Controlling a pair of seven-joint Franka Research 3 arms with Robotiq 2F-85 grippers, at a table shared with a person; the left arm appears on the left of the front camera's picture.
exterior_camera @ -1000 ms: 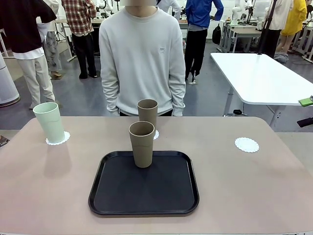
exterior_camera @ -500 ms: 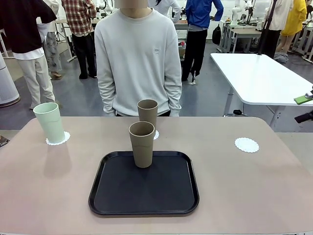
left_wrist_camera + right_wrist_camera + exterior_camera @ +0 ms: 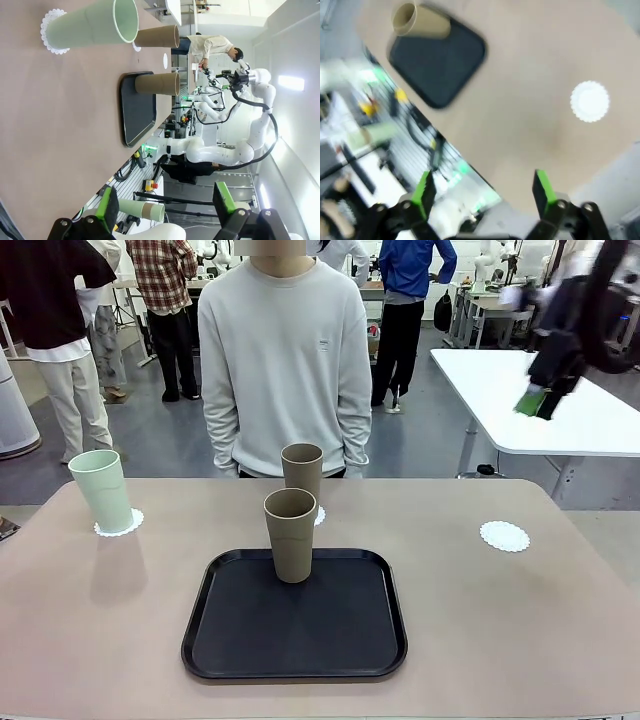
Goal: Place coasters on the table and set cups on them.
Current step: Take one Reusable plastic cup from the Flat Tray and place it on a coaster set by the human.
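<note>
Awaiting placement: brown-taupe tumbler (image 3: 290, 534) on black rounded tray (image 3: 240, 640); bare white lacy coaster (image 3: 504, 535) near worktop (image 3: 500, 640) far-right corner | pale mint tumbler (image 3: 101, 490) and second brown tumbler (image 3: 301, 478) seated on coasters (image 3: 118, 524) along far edge | left claw (image 3: 165, 202) and right claw (image 3: 482, 187) spread wide, nothing held.

The right gripper (image 3: 482, 189), jaws spread, hangs above the table (image 3: 520, 60); a bare coaster (image 3: 590, 101) lies ahead, a brown cup (image 3: 420, 22) on the black tray (image 3: 445, 65)

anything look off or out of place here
Nothing is spilled or tipped. One brown cup stands on the black tray while the right-hand coaster lies bare; the mint cup and far brown cup sit on theirs.
</note>
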